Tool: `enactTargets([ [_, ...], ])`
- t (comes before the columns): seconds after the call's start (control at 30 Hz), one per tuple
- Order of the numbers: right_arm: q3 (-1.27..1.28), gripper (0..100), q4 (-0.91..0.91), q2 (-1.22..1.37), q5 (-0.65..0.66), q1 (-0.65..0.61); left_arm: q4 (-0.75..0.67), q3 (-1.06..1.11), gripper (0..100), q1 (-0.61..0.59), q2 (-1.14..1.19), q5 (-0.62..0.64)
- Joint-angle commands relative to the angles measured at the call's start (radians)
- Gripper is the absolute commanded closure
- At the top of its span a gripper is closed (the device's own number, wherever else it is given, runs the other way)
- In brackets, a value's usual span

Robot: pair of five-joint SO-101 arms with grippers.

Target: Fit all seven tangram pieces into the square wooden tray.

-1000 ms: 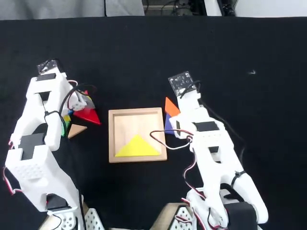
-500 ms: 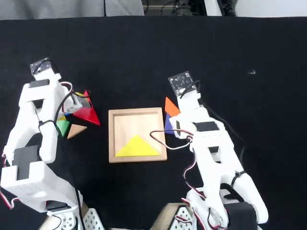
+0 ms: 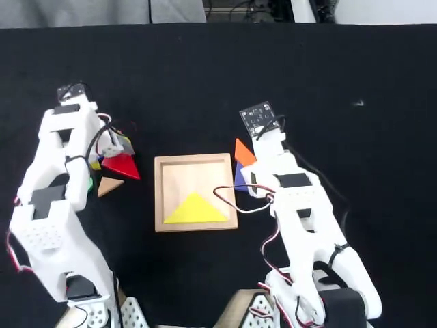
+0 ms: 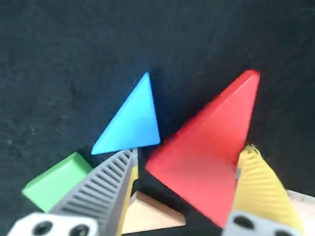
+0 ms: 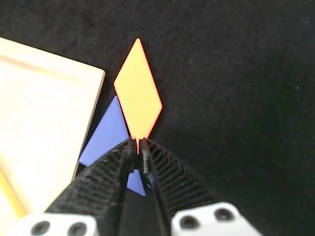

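1. The square wooden tray (image 3: pixel 196 164) lay flat on the black desk (image 3: pixel 355 171), between the two arms.
2. One piece sat inside it: a yellow triangle (image 3: pixel 196 208), with its long edge along the tray wall nearest the arm bases.
3. The other pieces lay on the desk outside the tray, in two groups on opposite sides of it.
4. The left gripper (image 4: pixel 189 153) hung over the group on the left arm's side with its jaws spread wide and nothing clamped between them.
5. A red triangle (image 4: pixel 206 152) lay in the gap between those jaws. The yellow finger (image 4: pixel 261 189) overlapped one of its edges, and the grey finger (image 4: pixel 106 191) stood just clear of the opposite corner.
6. A blue triangle (image 4: pixel 129 120) lay just beside the red one, with one corner close to its edge.
7. A green piece (image 4: pixel 54 187) lay near the grey finger, and a tan triangle (image 4: pixel 150 216) lay between the two fingers, closer to the wrist.
8. The right gripper (image 5: pixel 137 145) had its jaws drawn almost together, with the tips at the pointed end of an orange parallelogram (image 5: pixel 138 93).
9. We could not tell whether it pinched that corner or merely met it.
10. The parallelogram lay flat, just off a corner of the tray.
11. A violet-blue triangle (image 5: pixel 106 135) lay alongside the tray's outer wall, against the parallelogram and partly under the right gripper.
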Motion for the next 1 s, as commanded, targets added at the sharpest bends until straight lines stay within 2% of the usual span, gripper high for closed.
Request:
enactTargets([
  [0.0,-0.004,98.6,-0.009,-0.038,0.009,-0.017,0.081,-0.139,69,0.010,0.046,-0.006],
  [0.3,-0.004,98.6,-0.009,-0.038,0.009,-0.017,0.138,-0.232,69,0.065,0.126,-0.002],
  [0.47,-0.004,98.6,-0.009,-0.038,0.009,-0.017,0.135,-0.231,70,0.067,0.124,0.043],
  [0.7,-0.004,98.6,-0.009,-0.038,0.009,-0.015,0.141,-0.234,85,0.076,0.123,0.041],
  [0.97,-0.004,98.6,-0.009,-0.038,0.009,-0.015,0.166,-0.237,86,0.093,0.078,0.040],
])
